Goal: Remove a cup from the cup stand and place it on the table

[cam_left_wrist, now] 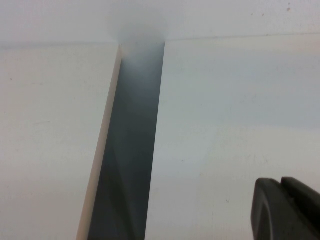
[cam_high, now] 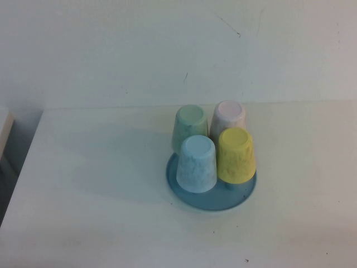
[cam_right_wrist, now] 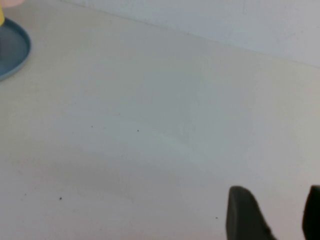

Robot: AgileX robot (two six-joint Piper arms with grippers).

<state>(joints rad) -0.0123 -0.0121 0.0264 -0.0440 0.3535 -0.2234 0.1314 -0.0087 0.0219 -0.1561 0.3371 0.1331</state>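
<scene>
four cups on cup stand (cam_high: 245, 194); left gripper (cam_left_wrist: 287, 210), right gripper (cam_right_wrist: 272, 212) parked.

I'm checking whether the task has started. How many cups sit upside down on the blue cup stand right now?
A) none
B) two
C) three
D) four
D: the cup, a light-blue cup, a green cup and a pink cup all sit inverted on the cup stand; the left gripper and right gripper are off over the table, holding nothing.
</scene>
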